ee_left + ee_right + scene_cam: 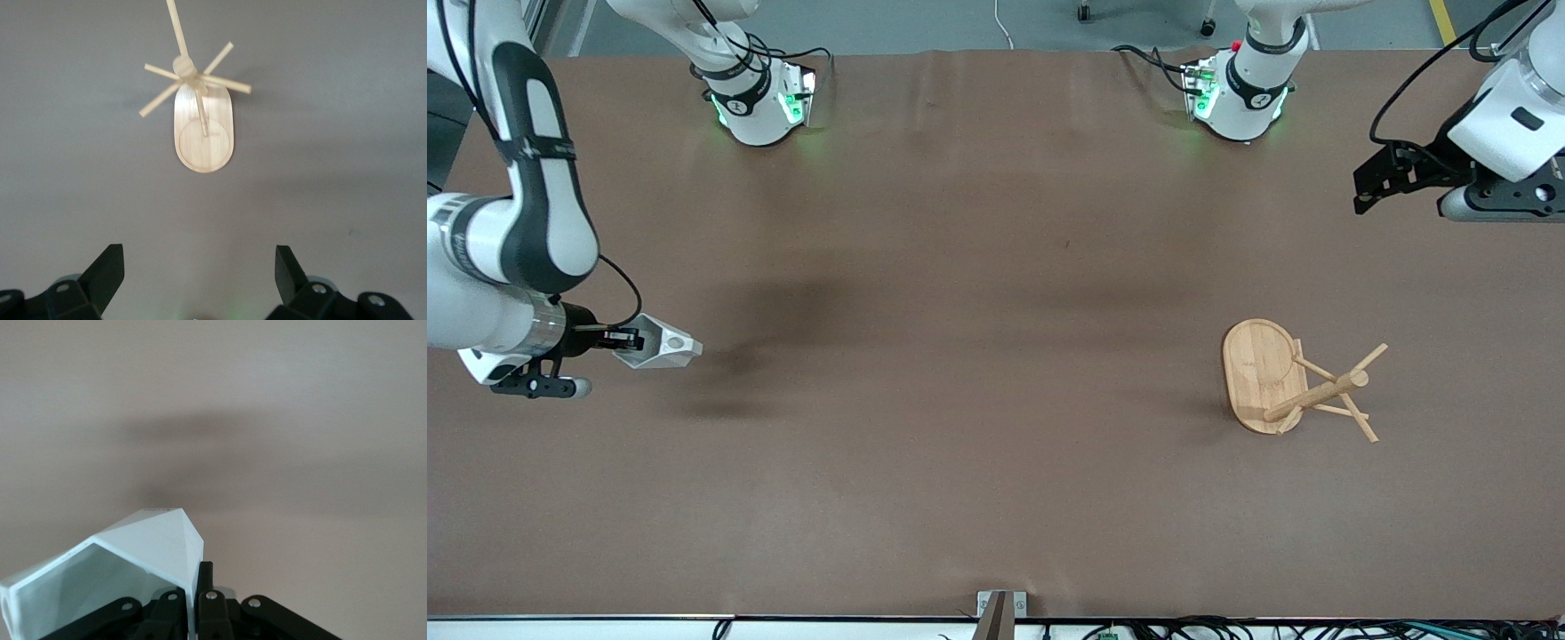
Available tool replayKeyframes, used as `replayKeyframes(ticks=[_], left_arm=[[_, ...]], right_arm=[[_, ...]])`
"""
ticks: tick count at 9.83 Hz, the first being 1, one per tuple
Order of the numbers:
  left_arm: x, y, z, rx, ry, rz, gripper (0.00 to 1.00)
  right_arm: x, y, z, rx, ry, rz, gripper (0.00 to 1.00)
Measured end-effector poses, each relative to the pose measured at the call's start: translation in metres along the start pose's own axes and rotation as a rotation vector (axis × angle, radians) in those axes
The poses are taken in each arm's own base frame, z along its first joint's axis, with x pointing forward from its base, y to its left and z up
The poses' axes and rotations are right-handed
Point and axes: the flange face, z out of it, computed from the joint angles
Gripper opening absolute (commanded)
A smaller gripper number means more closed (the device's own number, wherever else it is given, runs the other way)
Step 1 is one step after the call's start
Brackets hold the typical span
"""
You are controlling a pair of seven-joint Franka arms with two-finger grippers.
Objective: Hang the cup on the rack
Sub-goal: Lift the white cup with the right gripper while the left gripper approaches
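The white faceted cup (663, 347) is held by its wall in my right gripper (630, 339), above the brown table at the right arm's end. In the right wrist view the cup (137, 563) fills the lower corner, with the gripper (197, 587) shut on its wall. The bamboo rack (1294, 384) stands on its oval base (1256, 364) toward the left arm's end, with nothing on its pegs. My left gripper (1362, 190) is open and empty, up in the air near the table's edge at the left arm's end. Its wrist view shows the rack (202, 130) past the open gripper (199, 257).
The brown table (978, 373) shows no other objects. The two arm bases (760, 102) (1240, 93) stand along its edge farthest from the front camera. A small metal bracket (1000, 609) sits at the edge nearest to that camera.
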Motion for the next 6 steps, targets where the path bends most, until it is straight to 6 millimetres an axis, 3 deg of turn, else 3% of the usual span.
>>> replayKeyframes(ticks=[1,3,5,6], left_arm=[[0.004,0.000,-0.002,0.002,0.018,0.001,1.00],[0.005,0.012,-0.008,-0.041,0.039,0.016,1.00],[0.011,0.044,-0.001,-0.158,0.035,0.098,1.00],[0.015,0.076,0.012,-0.187,0.025,0.197,1.00]], right_arm=[[0.001,-0.024,-0.014,0.076,0.004,0.001,0.01],[-0.003,-0.081,-0.015,0.244,-0.018,0.030,0.01],[-0.016,-0.167,-0.001,0.458,-0.073,0.013,0.01],[-0.022,-0.201,0.004,0.548,-0.098,0.001,0.01]])
